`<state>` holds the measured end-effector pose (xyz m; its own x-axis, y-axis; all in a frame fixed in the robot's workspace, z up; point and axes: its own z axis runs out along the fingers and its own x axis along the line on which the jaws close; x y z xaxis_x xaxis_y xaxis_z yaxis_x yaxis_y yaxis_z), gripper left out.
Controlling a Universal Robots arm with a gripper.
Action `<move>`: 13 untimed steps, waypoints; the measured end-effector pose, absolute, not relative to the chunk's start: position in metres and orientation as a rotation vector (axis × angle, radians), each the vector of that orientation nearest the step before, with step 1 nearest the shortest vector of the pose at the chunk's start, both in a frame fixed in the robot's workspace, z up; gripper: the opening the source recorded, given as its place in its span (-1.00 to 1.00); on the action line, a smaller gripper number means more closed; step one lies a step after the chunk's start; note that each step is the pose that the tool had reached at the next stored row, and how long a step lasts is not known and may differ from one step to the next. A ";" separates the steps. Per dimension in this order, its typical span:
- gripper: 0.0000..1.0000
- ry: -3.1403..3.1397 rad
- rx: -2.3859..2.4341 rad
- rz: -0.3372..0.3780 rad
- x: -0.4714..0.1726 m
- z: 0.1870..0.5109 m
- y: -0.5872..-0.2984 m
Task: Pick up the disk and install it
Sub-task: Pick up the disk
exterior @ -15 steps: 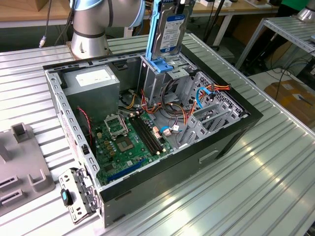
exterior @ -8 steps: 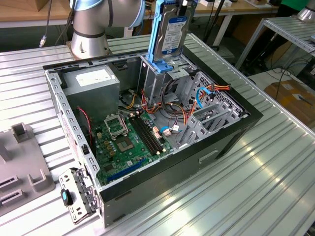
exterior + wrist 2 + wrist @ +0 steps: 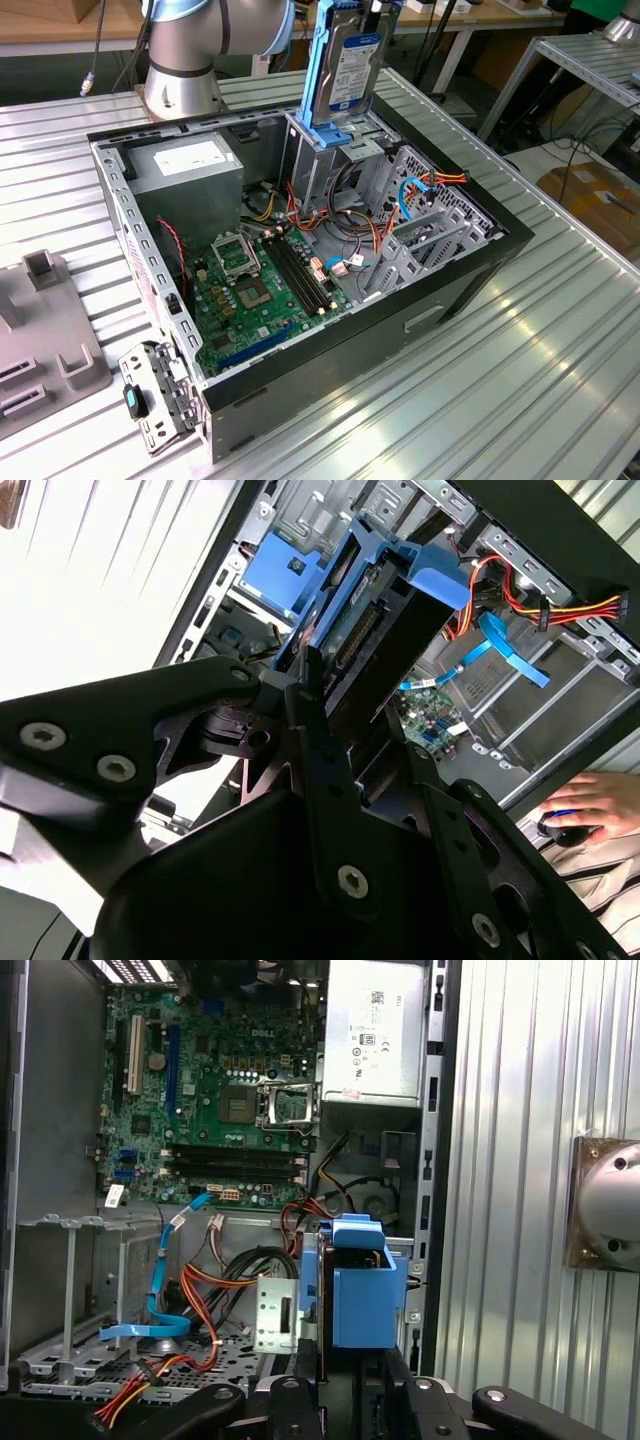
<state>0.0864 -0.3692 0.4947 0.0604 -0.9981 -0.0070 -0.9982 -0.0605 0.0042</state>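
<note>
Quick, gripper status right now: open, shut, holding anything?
Gripper: shut on the grey metal hard disk in its light-blue plastic carrier, held upright over the metal drive cage.

The disk [image 3: 345, 62] hangs upright, its labelled grey face framed by the light-blue carrier rail, with its lower end at the top of the metal drive cage [image 3: 325, 155] in the open computer case [image 3: 440, 300]. The case lies on its side on the slatted aluminium table [image 3: 520, 390], its motherboard [image 3: 255, 290] and power supply [image 3: 190, 165] exposed. My arm's base [image 3: 185, 60] stands just behind the case.
</note>
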 end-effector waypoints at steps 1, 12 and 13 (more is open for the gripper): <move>-0.30 2.152 -2.286 0.012 0.086 0.495 -0.369; -0.30 2.152 -2.286 0.012 0.086 0.495 -0.380; -0.30 2.152 -2.286 0.013 0.086 0.495 -0.381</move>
<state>0.0864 -0.3815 0.4947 0.0604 -0.9981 -0.0070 -0.9982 -0.0605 0.0042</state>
